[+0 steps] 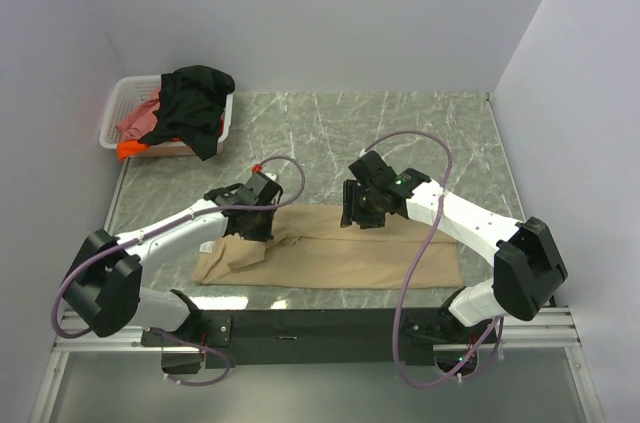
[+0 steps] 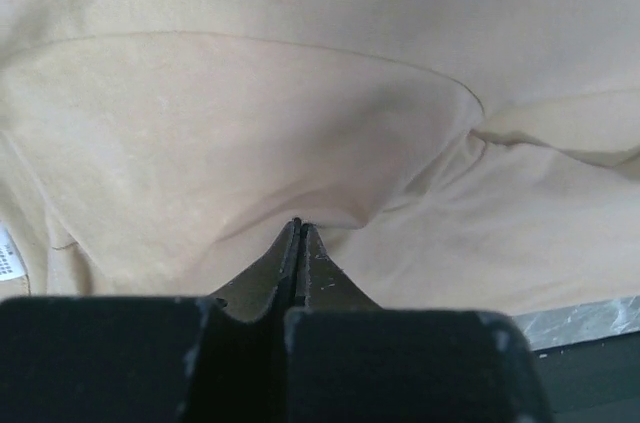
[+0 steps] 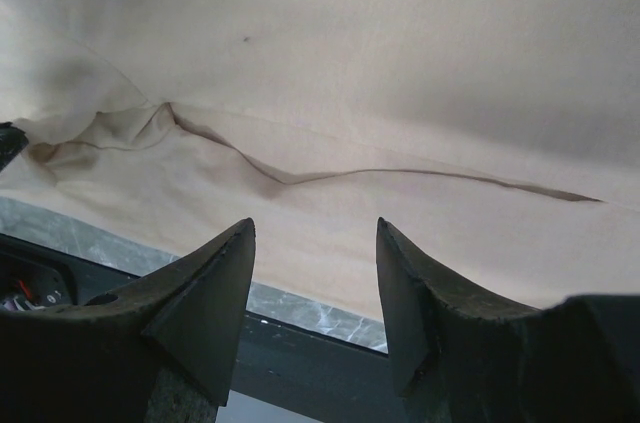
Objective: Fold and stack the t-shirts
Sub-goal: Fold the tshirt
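Folding step: tan t-shirt [image 1: 330, 255] is pinched by left pincer [image 2: 298, 227] | right pincer [image 3: 313, 227] is held released | next: matching grasp needed.

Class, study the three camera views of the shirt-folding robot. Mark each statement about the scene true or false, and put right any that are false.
1. The tan t-shirt lies spread on the table. True.
2. The left gripper stands open. False: it is shut, pinching the tan t-shirt's cloth.
3. The right gripper is open over the tan t-shirt and holds nothing. True.
4. The black t-shirt lies on the table beside the tan one. False: it is draped over the white basket in the far left corner.
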Controlling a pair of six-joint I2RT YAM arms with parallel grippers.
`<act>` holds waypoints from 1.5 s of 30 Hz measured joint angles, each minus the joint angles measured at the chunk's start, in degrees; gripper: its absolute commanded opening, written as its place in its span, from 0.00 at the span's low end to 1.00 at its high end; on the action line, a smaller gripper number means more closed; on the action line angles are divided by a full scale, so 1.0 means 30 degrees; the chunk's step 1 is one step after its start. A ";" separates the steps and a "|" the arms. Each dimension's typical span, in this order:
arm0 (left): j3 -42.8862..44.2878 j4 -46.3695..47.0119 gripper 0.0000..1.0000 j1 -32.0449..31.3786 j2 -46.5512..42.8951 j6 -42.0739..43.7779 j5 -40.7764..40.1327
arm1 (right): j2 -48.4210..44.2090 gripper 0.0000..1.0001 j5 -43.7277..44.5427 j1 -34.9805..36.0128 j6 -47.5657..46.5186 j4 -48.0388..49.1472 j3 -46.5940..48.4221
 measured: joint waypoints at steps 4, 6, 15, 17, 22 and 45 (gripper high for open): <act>0.0401 0.0036 0.00 0.0845 0.0809 0.0561 -0.0175 | 0.0000 0.59 -0.0015 0.0000 -0.0007 0.0000 0.0000; 0.0568 0.0189 0.00 0.1377 0.1450 0.0816 -0.0488 | 0.0000 0.59 -0.0036 0.0000 -0.0007 0.0007 0.0000; 0.1982 0.0539 0.01 0.3308 0.3038 0.2004 -0.1486 | 0.0000 0.59 -0.0109 0.0000 -0.0007 0.0022 -0.0066; 0.2302 0.0729 0.15 0.3519 0.3526 0.2237 -0.1501 | 0.0015 0.59 -0.0168 0.0000 -0.0015 0.0015 -0.0066; 0.2747 0.0765 0.57 0.3665 0.4182 0.2404 -0.1836 | 0.0146 0.59 -0.0364 0.0000 -0.0022 0.0029 -0.0066; 0.0080 0.0007 0.49 -0.0852 0.1559 -0.1887 -0.2106 | 0.0415 0.59 -0.0590 0.0000 -0.0022 0.0430 -0.0080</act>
